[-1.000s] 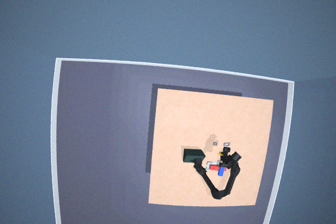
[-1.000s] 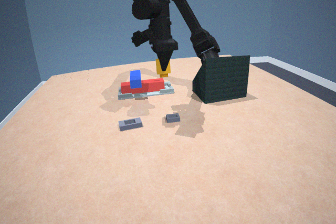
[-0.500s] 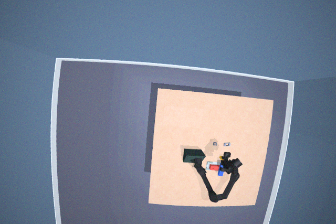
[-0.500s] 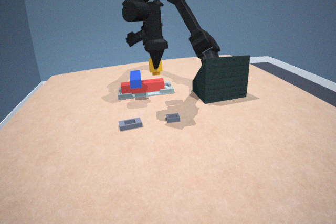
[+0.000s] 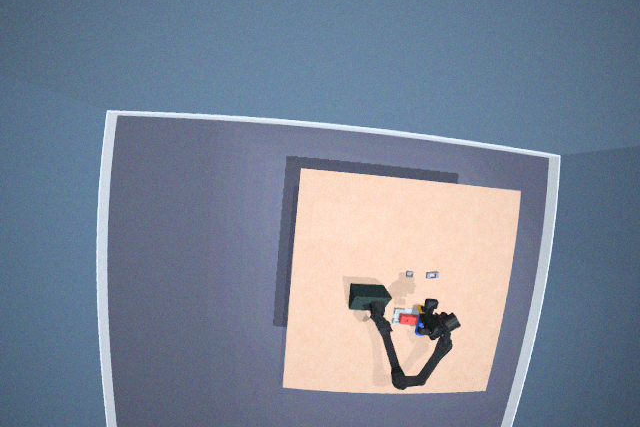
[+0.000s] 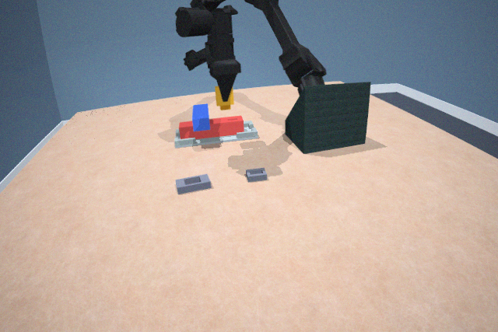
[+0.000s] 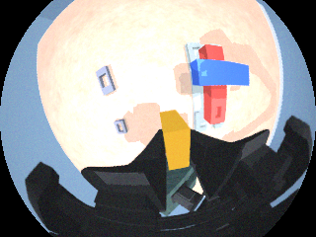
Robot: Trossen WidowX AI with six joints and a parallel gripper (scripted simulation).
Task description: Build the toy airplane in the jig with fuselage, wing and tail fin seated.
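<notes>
The red fuselage lies lengthwise in the pale cradle and looks level. The blue wing lies across its top; its tab is out of sight. The socket near the tail is empty. My gripper is shut on the yellow tail fin, tab down. In the exterior view the fin hangs above and in front of the fuselage, not touching it. In the top view the arm hides most of the fin.
Two small grey holders, a larger one and a smaller one, stand in front of the cradle in the exterior view, both without parts. A dark green block stands by the arm's base, beyond the cradle's tail end.
</notes>
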